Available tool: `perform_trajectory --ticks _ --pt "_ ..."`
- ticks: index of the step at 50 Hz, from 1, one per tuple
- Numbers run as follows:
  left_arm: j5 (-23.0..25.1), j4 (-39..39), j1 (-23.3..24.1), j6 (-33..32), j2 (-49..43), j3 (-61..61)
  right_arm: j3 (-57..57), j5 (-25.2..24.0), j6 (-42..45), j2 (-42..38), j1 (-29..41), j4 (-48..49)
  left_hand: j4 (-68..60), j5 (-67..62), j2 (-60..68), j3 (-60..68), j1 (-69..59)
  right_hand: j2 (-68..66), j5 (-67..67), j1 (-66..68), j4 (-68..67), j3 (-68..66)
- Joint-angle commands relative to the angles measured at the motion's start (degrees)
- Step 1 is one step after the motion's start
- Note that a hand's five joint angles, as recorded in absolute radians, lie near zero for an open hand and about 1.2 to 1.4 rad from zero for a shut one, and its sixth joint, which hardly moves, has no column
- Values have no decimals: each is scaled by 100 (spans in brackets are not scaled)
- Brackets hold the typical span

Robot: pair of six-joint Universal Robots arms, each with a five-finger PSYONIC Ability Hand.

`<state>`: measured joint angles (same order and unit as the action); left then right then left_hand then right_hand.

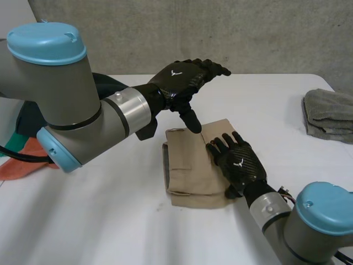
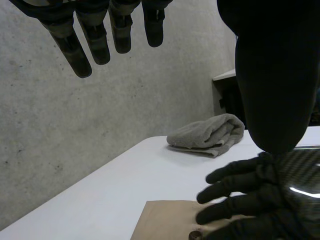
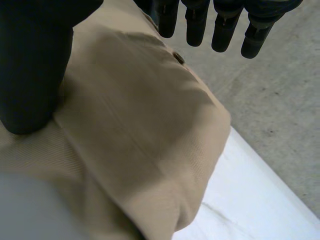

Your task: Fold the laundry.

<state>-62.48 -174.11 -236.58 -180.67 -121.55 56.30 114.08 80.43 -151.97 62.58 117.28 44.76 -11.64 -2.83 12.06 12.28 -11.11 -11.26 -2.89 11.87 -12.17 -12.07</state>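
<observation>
- Head view: one folded tan garment (image 1: pixel 193 165) lies mid-worktop (image 1: pixel 110 221). The right robot hand (image 1: pixel 238 163) rests flat on its right part, fingers straight. The left robot hand (image 1: pixel 185 80) hovers over its far edge, fingers spread, holding nothing. One folded grey towel (image 1: pixel 328 115) sits far right.
- Left wrist view: the left robot hand (image 2: pixel 95 45) shows straight fingers above the worktop.
- Right wrist view: the right robot hand (image 3: pixel 30 75) presses the tan garment (image 3: pixel 140 130).

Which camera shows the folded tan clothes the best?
The head view: the whole folded tan garment lies on the table there, with the right hand flat on it. The left wrist view catches just one corner beside that hand's fingers. The right wrist view shows its cloth and a button up close.
</observation>
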Motion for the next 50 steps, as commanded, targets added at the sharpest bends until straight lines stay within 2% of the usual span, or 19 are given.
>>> perform_trajectory --ticks 1,3,7,8,22,31,37,42,46,47,50 --pt "-71 -88 15 -21 -35 57 -553 192 53 -545 14 279 -76 43 34 12 -129 126 289 -187 217 207" --pt "-80 -97 15 -21 -44 66 -649 184 53 -589 14 296 -76 43 34 12 -129 126 289 -187 217 207" --pt "-71 -106 15 -21 -35 66 -869 148 45 -695 23 332 -93 26 51 29 -146 -4663 -4500 4601 -4571 -4581" --pt "-71 -106 15 -21 -35 66 -948 114 18 -703 14 332 -93 26 51 29 -146 -6852 -6689 6790 -6761 -6771" --pt "-80 -387 15 -3 53 4 -2073 104 -271 -545 -205 253 -76 43 34 12 -129 -6874 -6711 6813 -6783 -6793" --pt "-80 -624 6 23 421 -40 -3284 96 -1053 -229 -1645 16 -76 43 34 12 -129 -6874 -6711 6813 -6783 -6793" --pt "-80 -730 59 181 492 -40 -4199 26 -1712 -316 -2604 -125 -76 43 34 12 -129 -6874 -6711 6813 -6783 -6793" --pt "-80 -739 85 217 501 4 -5025 -492 -2100 -1115 -3246 -187 -76 43 34 12 -129 -6874 -6711 6813 -6783 -6793" --pt "-80 -747 156 217 475 39 -5781 -985 -2170 -2055 -3782 -222 -76 43 34 12 -129 -6874 -6711 6813 -6783 -6793" --pt "-80 -747 164 217 475 39 -6070 -1159 -2188 -2509 -3922 -248 -76 43 34 12 -129 -6874 -6711 6813 -6783 -6793" --pt "-80 -747 182 217 431 57 -6449 -1407 -2170 -3162 -4029 -362 -93 26 51 29 -146 -6874 -6711 6813 -6783 -6793"
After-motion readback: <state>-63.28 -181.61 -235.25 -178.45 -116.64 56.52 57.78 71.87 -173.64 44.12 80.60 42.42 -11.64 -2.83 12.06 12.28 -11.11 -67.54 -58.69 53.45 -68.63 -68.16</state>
